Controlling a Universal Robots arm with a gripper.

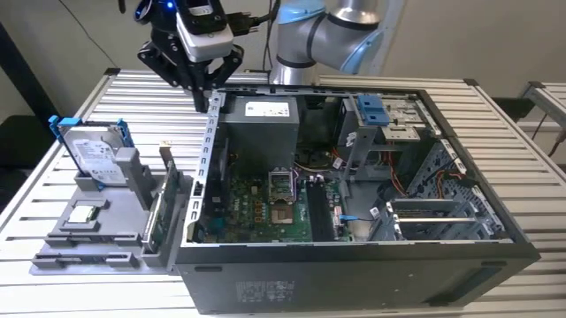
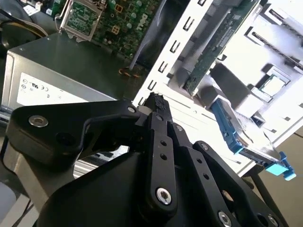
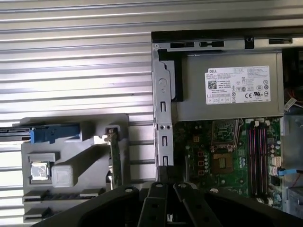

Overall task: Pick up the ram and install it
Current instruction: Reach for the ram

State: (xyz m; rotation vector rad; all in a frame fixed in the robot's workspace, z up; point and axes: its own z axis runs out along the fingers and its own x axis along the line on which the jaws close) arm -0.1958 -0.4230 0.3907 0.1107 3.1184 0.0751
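My gripper (image 1: 208, 99) hangs above the back corner of the open computer case (image 1: 354, 278), on the exterior view's left. Its black fingers (image 2: 158, 118) meet at the tips and nothing shows between them. A thin dark stick that looks like the ram (image 1: 172, 185) stands on edge in the grey holder (image 1: 89, 255), in a long low slot at its front and well below and in front of the gripper. Beside it stands the green circuit card (image 1: 156, 212) (image 3: 115, 161). The motherboard's long memory slots (image 1: 317, 209) (image 3: 255, 156) lie inside the case.
The hard drive with blue rails (image 1: 93, 156) leans in the holder on the exterior view's left. A grey power supply (image 1: 265, 129) fills the case's back corner below the gripper. Drive cages and cables (image 1: 389, 126) crowd the case's other side. The ribbed metal table (image 1: 79, 112) surrounds everything.
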